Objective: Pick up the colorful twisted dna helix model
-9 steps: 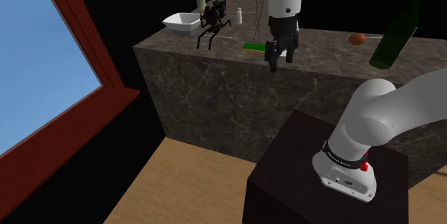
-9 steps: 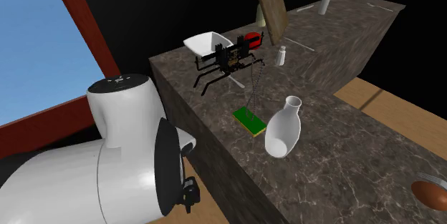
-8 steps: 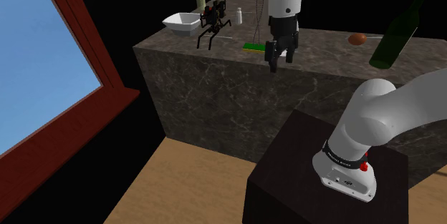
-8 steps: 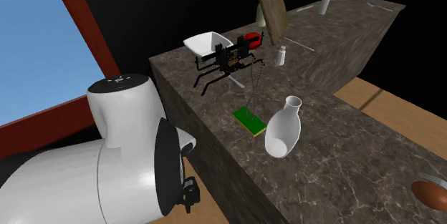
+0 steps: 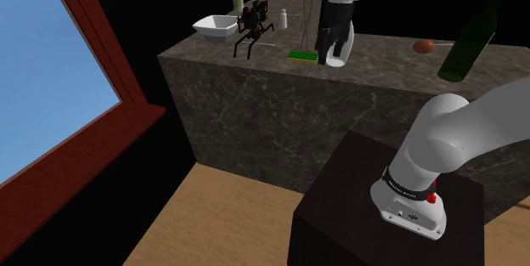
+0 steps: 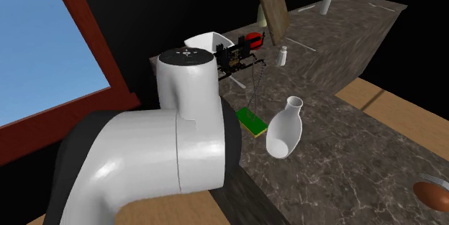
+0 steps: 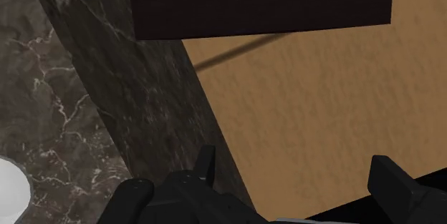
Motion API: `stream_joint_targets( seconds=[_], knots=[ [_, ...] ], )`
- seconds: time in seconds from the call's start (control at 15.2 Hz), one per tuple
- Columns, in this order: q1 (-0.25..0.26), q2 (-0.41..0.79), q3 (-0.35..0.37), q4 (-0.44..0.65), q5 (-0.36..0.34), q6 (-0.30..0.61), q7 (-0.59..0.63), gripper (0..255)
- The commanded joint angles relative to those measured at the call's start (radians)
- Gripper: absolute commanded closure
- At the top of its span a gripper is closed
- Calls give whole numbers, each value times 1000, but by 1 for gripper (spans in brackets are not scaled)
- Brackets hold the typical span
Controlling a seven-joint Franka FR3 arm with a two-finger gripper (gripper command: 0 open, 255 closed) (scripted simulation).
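Shoulder view: my claw (image 5: pixel 323 54) has risen from in front of the bench's (image 5: pixel 255 103) near face to just above its top edge, close beside the white vase (image 5: pixel 338 59). Its fingers stand wide apart, holding nothing. The helix model (image 5: pixel 301 55), a thin strand on a green base, stands just to the shoulder view's left of the claw. I judge the approach nearly done; next I must line up over the vase without nudging the strand.

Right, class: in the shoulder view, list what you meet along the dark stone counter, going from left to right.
white bowl → black legged model → small white shaker → helix model's green base → brown oval thing → dark green bottle
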State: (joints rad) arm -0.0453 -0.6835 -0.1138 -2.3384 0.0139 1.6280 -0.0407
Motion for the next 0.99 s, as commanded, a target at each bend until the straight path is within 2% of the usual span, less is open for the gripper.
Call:
stream_joint_targets(
  seconds=[0.0,0.46,0.92],
  knots=[
    [-2,31,-47,34,-7,38,-67,0],
    [15,152,-212,172,27,146,-294,0],
    [64,319,-391,371,159,198,-544,0]
  ],
)
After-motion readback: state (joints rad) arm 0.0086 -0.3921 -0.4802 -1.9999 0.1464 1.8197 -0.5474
